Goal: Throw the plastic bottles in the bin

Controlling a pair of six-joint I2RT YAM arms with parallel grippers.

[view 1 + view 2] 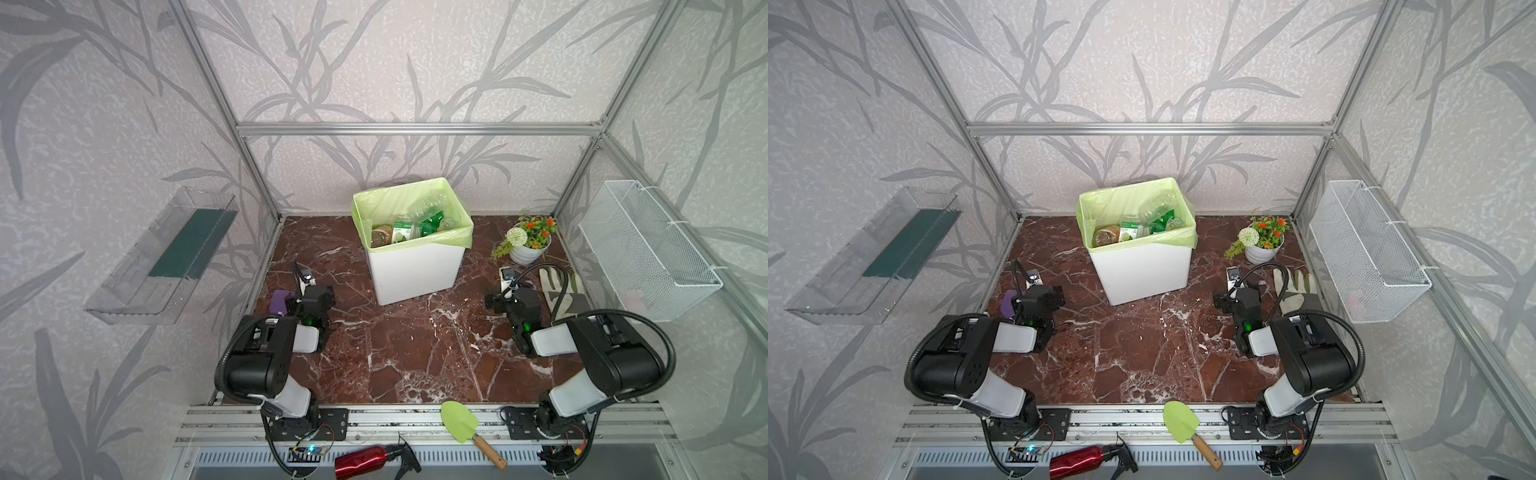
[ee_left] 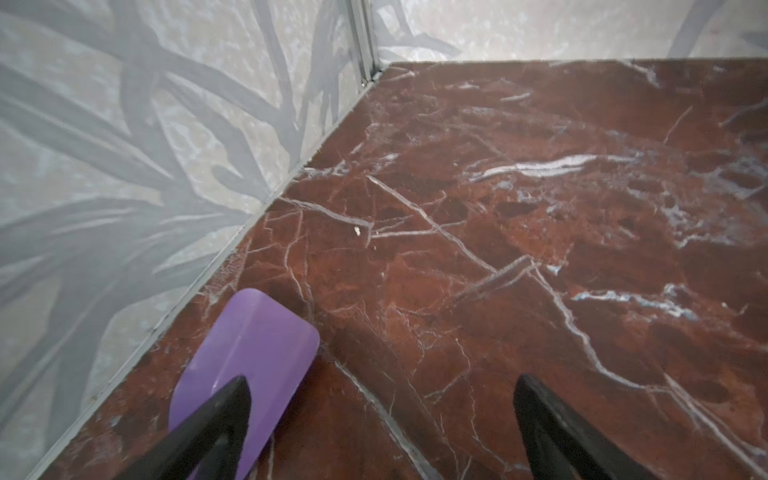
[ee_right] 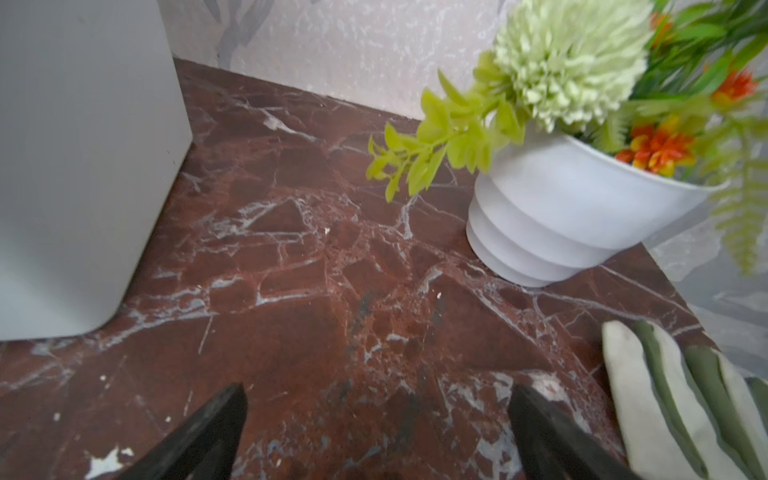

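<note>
step: looks like the end of the job. The only plastic bottles (image 1: 419,226) I can find are inside the bin (image 1: 415,274), and none lie on the table (image 1: 415,345) in any view.
next: my read is there's nothing to pick. Anything hidden behind the bin or under an arm needs a look first. The red spray bottle (image 1: 361,459) on the front rail isn't a target, so leave it.
left gripper (image 2: 382,380): jaws spread wide and empty, low over the table by the left wall. One finger overlaps the purple scoop (image 2: 249,353) in the wrist view; can't tell if they touch.
left gripper vs bin: bin is well apart, ahead and toward the middle, and out of the left wrist view.
bin: centre rear, upright, with the green liner folded over its rim. Both top views show the bottles piled inside below the rim, clear and green ones plus a brown one.
right gripper (image 3: 377,387): jaws also wide apart, nothing between them but bare table.
right gripper vs bin: bin wall is near, ahead on the inner side. The flower pot (image 3: 561,208) is ahead on the outer side and the glove (image 3: 673,399) is just beside.
</note>
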